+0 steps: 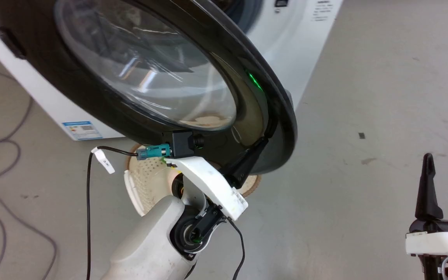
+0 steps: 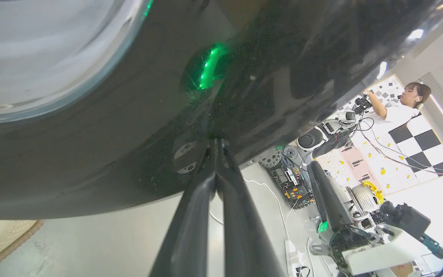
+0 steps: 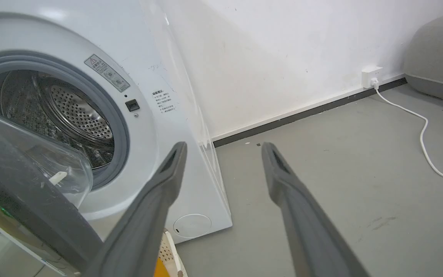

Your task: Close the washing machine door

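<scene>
**lurker:** how far along is the door close?

**me:** Barely started, I'd say. The washing machine door (image 1: 146,70) hangs swung well out from the washing machine (image 3: 160,127), and on my right wrist cam I can see straight into the drum (image 3: 71,111). My left gripper (image 2: 217,146) has its fingers pinched together with nothing between them, tips seemingly touching the door's glossy black rim down low. My right gripper (image 1: 441,163) is spread apart and empty, well off to the side.

**lurker:** so what's left?

**me:** Pretty much the whole swing, plus latching it.

Open door (image 1: 142,66) blocks the left — floor (image 1: 364,77) rightward seemingly free.
</scene>
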Motion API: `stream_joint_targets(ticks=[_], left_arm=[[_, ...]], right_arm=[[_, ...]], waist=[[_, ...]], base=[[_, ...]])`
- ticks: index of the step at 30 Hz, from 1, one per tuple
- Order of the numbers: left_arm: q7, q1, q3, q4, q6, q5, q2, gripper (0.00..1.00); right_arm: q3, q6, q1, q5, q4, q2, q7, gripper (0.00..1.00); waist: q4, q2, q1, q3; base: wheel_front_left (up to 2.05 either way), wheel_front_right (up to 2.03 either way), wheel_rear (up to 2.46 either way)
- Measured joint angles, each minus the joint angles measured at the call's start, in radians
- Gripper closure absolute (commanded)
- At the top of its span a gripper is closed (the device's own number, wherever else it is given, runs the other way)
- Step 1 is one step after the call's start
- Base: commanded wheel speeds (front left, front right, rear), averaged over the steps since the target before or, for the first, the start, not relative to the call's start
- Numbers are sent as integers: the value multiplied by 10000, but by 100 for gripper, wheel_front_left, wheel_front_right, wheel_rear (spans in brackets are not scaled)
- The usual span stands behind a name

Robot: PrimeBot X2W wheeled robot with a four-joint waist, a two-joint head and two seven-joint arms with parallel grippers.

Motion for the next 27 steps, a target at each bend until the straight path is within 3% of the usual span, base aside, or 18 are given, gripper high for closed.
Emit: stream_joint_targets(ticks=[6, 13, 14, 15, 16, 19, 22, 27], left_arm=[[-775, -247, -343, 481, 0, -439, 71, 100], [-1595, -249, -928, 606, 0, -430, 627, 100], [-1816, -246, -978, 654, 0, -253, 734, 68], [-2061, -236, -1005, 734, 0, -77, 823, 13], [-2351, -234, -1035, 834, 0, 221, 924, 0], [-2880, -229, -934, 1012, 359, 1198, 1237, 0], [-3049, -203, -341, 771, 1333, 2656, 1511, 0], [-3070, 567, 1490, -959, 2909, 5559, 1691, 0]], right_arm=[[351, 0, 1, -21, -15, 0, 0, 0], [650, 0, 38, -194, -69, 0, 0, 0], [671, 0, 55, -251, -102, 0, 0, 0], [677, 0, 77, -290, -130, 2, 0, 0], [660, 0, 115, -295, -142, 0, 0, 0], [614, 0, 244, -462, -222, 0, 0, 0], [571, 0, 247, -604, -376, 2, 0, 0], [523, 0, 244, -1012, -589, 2, 0, 0]], waist=[[-186, 0, 0, -31], [1, 0, 0, -375], [40, 0, 0, -439], [80, 0, 0, -509], [122, 0, 0, -584], [235, 0, -1, -824], [348, 0, -1, -1058], [599, 0, -1, -1368]], base=[[0, 0, 0], [0, 0, 0], [0, 0, 0], [0, 0, 0], [0, 0, 0], [0, 0, 0], [0, 0, 0], [0, 0, 0]])
